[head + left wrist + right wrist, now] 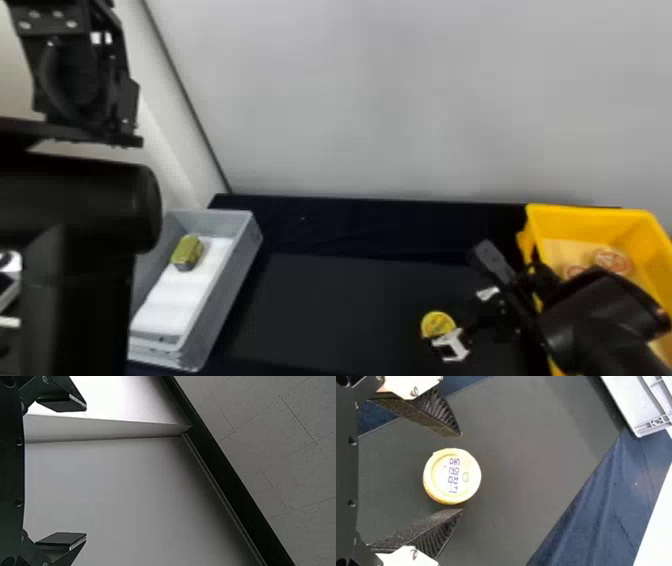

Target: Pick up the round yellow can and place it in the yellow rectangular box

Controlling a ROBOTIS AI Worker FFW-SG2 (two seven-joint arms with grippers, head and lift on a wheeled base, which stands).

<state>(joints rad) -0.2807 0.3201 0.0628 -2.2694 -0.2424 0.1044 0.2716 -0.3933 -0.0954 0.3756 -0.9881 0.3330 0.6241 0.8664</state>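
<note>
My right gripper (462, 472) is wide apart, and there's the can (451, 476) between its fingers, on the mat (534, 479)! It seems to jut past the tips; closing too shallow could squeeze that round side straight out.

There's a bin (227, 287) on the left with a block (186, 252) in it, a box (590, 220) on the right holding two discs (614, 261), and the can (436, 323) between, nearer the box, on a mat (325, 310).
</note>
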